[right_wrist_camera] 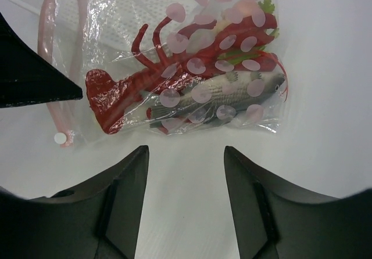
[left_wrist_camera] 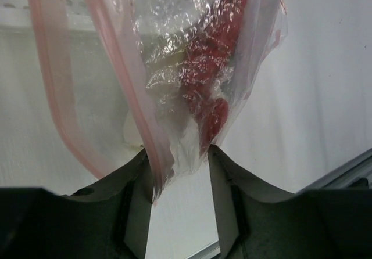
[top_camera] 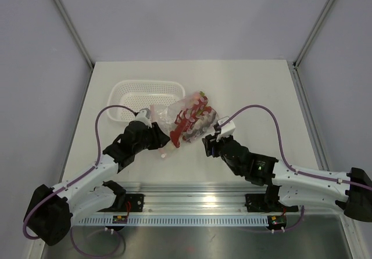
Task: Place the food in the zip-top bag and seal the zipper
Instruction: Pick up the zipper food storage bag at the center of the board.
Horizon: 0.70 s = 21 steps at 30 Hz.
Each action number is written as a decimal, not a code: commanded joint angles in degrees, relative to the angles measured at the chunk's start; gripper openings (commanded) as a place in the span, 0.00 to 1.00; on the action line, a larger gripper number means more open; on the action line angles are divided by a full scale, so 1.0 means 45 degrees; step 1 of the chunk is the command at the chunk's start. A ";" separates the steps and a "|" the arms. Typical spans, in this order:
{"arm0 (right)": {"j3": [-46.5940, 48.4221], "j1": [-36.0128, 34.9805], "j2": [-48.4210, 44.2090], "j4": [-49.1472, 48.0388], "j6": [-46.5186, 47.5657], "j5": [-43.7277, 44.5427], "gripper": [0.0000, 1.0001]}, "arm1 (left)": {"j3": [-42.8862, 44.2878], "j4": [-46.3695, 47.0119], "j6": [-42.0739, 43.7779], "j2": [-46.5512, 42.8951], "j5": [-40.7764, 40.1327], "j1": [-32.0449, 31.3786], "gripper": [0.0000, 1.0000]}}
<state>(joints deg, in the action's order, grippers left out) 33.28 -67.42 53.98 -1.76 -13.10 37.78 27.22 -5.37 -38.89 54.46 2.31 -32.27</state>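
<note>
Nearest the wrist cameras, black fingers are seen. The left gripper [left_wrist_camera: 178,151] is held with its jaws apart, and a bunched end of the bag [right_wrist_camera: 110,44] lies between them, touching both tips. Whether that end is clamped or only bracketed cannot be told. The right gripper [right_wrist_camera: 186,151] is spread wide with nothing between its jaws, and it is kept just short of the bag's long side, apart from it.

Both arms are stretched over the white table [top_camera: 250,96] toward its middle. A white perforated basket [top_camera: 133,90] is set on the far left part of the table. The bag is laid just beside the basket, with its mouth end turned to the left gripper and partly overlapping the basket's near rim. The food is held inside the clear film. A red lobster [right_wrist_camera: 116,93] is laid lengthwise with its tail toward the mouth. A grey fish [right_wrist_camera: 232,87] is placed alongside it on the near side. A bit of green leaf [right_wrist_camera: 267,4] is tucked in the far corner. Pale pink rounds [right_wrist_camera: 200,93] are scattered over the pack. The zipper [left_wrist_camera: 46,85] is seen as two pink strips that are parted, so the mouth is not sealed there.
</note>
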 commanded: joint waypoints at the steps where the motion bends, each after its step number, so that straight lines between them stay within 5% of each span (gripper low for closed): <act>1: 0.0691 0.0079 -0.0022 -0.0117 0.0060 -0.0134 0.63 | -0.0210 0.0841 -0.0535 -0.0089 0.1147 0.0043 0.36; 2: 0.0730 0.0079 -0.0022 -0.0097 0.0099 -0.0134 0.63 | -0.0171 0.0880 -0.0575 -0.0148 0.1283 0.0043 0.19; 5: 0.0885 0.0099 -0.0139 0.0077 0.0352 -0.0231 0.68 | 0.0353 0.0957 -0.0848 -0.0324 0.2141 0.0023 0.00; 12: 0.1881 0.0099 -0.0470 0.0957 0.2068 -0.0446 0.71 | 0.3082 0.1485 -0.2410 0.0202 0.3764 0.0043 0.00; 21: 0.2137 0.0080 -0.1311 0.0801 0.5035 -0.1891 0.70 | 0.6877 0.2383 -0.5573 0.3619 0.4037 0.0043 0.00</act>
<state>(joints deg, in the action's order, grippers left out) 40.93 -67.35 48.73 2.81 2.11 32.32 53.52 -0.69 -57.34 67.64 17.74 -32.23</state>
